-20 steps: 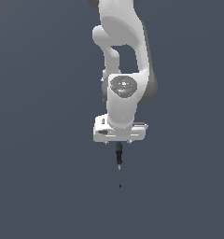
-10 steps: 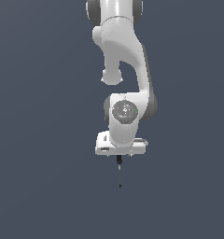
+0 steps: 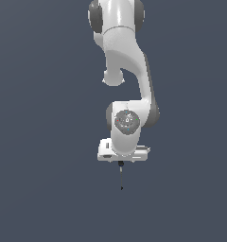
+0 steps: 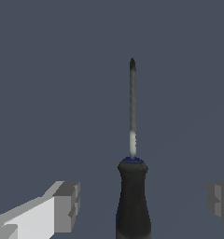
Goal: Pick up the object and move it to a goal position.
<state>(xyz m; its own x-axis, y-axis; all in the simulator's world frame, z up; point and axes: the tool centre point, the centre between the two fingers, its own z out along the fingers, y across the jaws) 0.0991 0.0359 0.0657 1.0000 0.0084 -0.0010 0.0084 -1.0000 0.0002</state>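
Observation:
The object, a slim screwdriver (image 4: 132, 196) with a black handle, a blue collar and a thin metal shaft, lies on the plain dark grey surface. In the wrist view its handle sits between my two fingertips (image 4: 67, 205), closer to one than to the other, and touches neither. My gripper (image 4: 143, 200) is open wide. In the exterior view the white hand hides the gripper (image 3: 120, 163) just above the handle end, and the object's shaft (image 3: 121, 178) sticks out below the hand toward the bottom of that view.
The white arm (image 3: 127, 85) rises from the hand toward the top of the exterior view. Nothing else shows on the uniform dark grey surface (image 3: 49, 189).
The hand has come down steadily over the handle end of the screwdriver. The screwdriver itself has stayed where it was.

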